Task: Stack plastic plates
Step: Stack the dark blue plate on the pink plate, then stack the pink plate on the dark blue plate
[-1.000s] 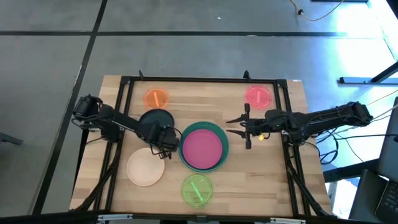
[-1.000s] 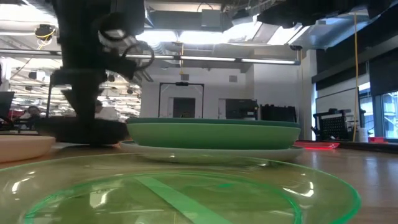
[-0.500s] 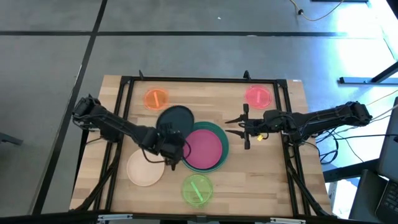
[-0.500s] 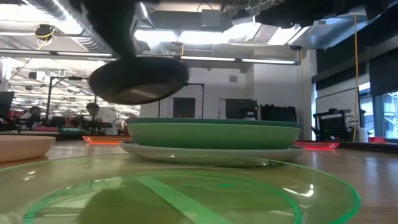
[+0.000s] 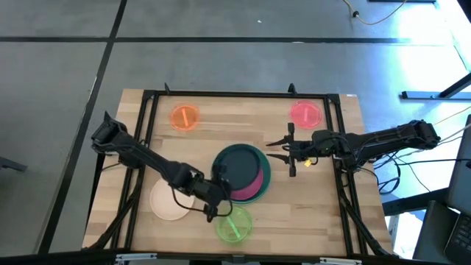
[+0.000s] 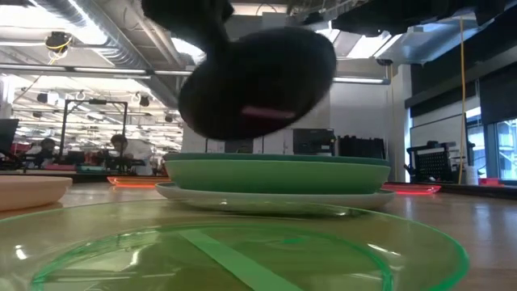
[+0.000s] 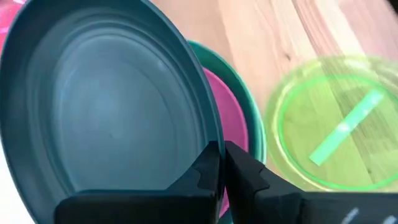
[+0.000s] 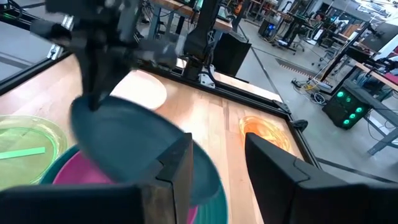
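Task partly complete: the left gripper (image 5: 214, 193), pinched on the navy plate (image 5: 236, 168), holds it above the magenta plate (image 5: 252, 185) stacked in the teal plate (image 7: 254, 121), while peach, lime, orange and pink-red plates lie unstacked; right gripper (image 5: 288, 149) open, idle beside.

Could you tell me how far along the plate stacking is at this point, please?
Done: the magenta plate sits in the teal plate, on the stacked large plates. In hand: the left tool holds the navy plate above that stack, not yet down. Left: the peach plate, lime plate, orange plate and pink-red plate. The right tool waits open beside the stack.
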You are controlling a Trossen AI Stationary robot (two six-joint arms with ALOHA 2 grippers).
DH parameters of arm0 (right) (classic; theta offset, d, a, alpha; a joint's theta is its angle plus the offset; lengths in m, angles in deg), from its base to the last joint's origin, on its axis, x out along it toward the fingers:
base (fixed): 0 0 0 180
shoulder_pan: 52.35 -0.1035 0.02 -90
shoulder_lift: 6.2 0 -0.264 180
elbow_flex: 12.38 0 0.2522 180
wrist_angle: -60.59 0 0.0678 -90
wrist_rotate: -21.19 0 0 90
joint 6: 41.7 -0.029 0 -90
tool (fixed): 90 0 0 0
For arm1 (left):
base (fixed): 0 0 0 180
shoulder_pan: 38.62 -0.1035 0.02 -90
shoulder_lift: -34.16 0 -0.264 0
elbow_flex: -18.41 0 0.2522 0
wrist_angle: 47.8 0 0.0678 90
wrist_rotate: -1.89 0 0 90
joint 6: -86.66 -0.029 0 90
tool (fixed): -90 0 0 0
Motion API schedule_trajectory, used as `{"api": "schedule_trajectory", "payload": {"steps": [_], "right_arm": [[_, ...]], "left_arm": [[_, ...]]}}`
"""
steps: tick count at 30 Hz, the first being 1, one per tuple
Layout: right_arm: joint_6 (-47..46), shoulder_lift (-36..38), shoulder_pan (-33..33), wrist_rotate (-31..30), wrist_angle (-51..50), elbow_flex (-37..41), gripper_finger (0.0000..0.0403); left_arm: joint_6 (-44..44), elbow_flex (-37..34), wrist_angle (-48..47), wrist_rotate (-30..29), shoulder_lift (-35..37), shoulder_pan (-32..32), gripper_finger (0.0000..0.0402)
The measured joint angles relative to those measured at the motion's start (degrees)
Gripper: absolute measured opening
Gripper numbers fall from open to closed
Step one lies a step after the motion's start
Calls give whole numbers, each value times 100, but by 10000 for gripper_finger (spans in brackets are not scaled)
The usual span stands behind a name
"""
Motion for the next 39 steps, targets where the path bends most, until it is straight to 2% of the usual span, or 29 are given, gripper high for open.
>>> {"api": "schedule_trajectory", "payload": {"steps": [7,14,24,31,36,39], "right_arm": [[2,0,-1,0,1,0,138],[2,0,0,0,-2,0,138],[2,0,-1,0,-43,-2,138],[2,0,0,0,-53,-9,138],[2,0,0,0,-53,-9,138],[2,0,0,0,-66,-9,138]], "left_arm": [[-37,0,8,194,-505,-64,13],[-32,0,71,223,-572,-128,26],[44,0,-24,283,-548,-153,90],[724,0,-834,571,-71,-151,104],[1208,3,-1851,537,541,-30,104],[1466,-134,-2117,517,906,34,104]]}}
